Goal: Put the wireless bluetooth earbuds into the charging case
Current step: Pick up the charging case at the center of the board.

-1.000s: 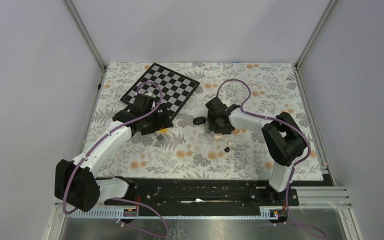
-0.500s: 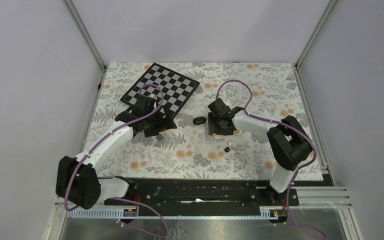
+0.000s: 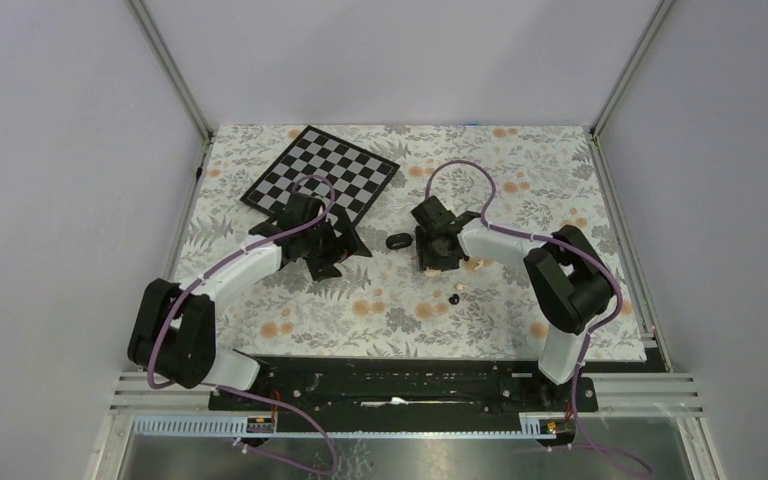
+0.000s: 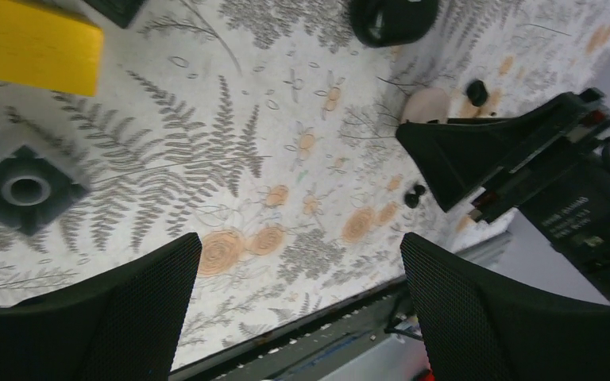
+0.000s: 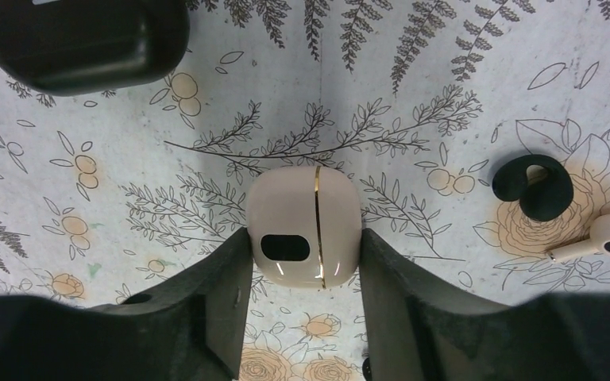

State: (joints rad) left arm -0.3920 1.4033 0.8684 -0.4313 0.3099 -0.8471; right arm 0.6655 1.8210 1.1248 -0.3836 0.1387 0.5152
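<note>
"Earbuds [image 5: 534, 184], where are they?"
"The black bud [image 5: 534, 184] and the pale bud [image 5: 608, 240] lie loose on the worktop [image 5: 445, 79], just right of the charging case [image 5: 303, 225], with open room around."
"Nearer arm?"
"The right end effector [image 5: 303, 240], pinching the case's sides. The left end effector [image 4: 299, 242] hangs spread wide, holding nothing."

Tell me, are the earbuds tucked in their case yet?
Not yet. Done: nothing; the pale earbud and the black earbud lie loose on the table. In hand: the right gripper has a finger against each side of the pink case, which looks shut. The left gripper hangs open, empty. Left: open the case, put the buds in.
</note>
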